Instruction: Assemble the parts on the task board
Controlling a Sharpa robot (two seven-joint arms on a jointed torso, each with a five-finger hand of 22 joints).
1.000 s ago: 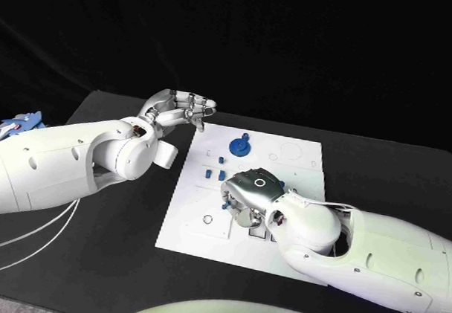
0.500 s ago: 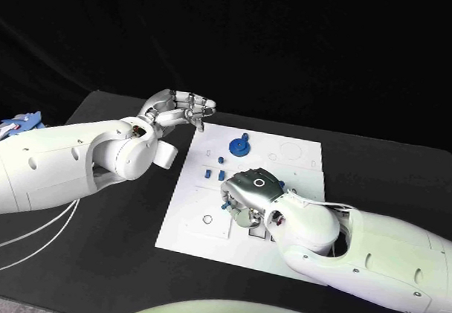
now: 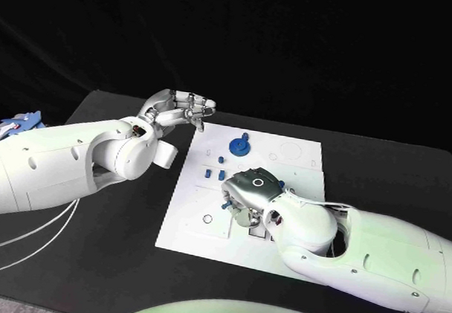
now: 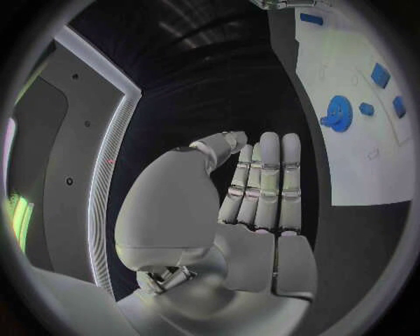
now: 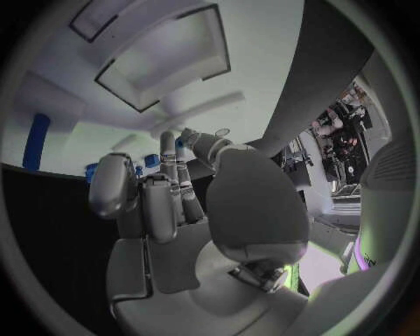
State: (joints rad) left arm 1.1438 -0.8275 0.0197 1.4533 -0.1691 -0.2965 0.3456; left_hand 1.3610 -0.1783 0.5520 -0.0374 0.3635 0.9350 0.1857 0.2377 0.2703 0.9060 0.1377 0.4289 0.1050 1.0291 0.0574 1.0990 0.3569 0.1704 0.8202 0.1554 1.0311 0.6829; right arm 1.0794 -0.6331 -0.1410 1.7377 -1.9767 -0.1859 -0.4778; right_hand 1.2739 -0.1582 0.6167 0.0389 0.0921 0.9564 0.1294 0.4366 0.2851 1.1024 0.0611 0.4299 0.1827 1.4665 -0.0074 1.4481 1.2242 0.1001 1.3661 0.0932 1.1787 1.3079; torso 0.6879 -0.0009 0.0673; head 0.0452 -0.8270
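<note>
The white task board (image 3: 291, 152) lies in the middle of the black table. A round blue part (image 3: 241, 146) with a knob stands near its far edge, and small blue parts (image 3: 210, 174) sit just nearer. My right hand (image 3: 249, 194) hovers above the board's middle with its fingers curled; in the right wrist view a small blue part (image 5: 179, 143) shows between thumb and fingertips (image 5: 168, 148). My left hand (image 3: 182, 108) hovers above the board's far left corner, fingers straight side by side, holding nothing. The left wrist view shows the round blue part (image 4: 338, 113) and small blue parts (image 4: 380, 74).
A blue and white object (image 3: 16, 125) sits off the table's left side behind my left arm. White cables (image 3: 24, 242) hang across the table's left front. Bare table (image 3: 103, 212) lies left of the board, and more to its right (image 3: 397, 173).
My right forearm has edged slightly to the left. Both hands and the parts stand as before.
</note>
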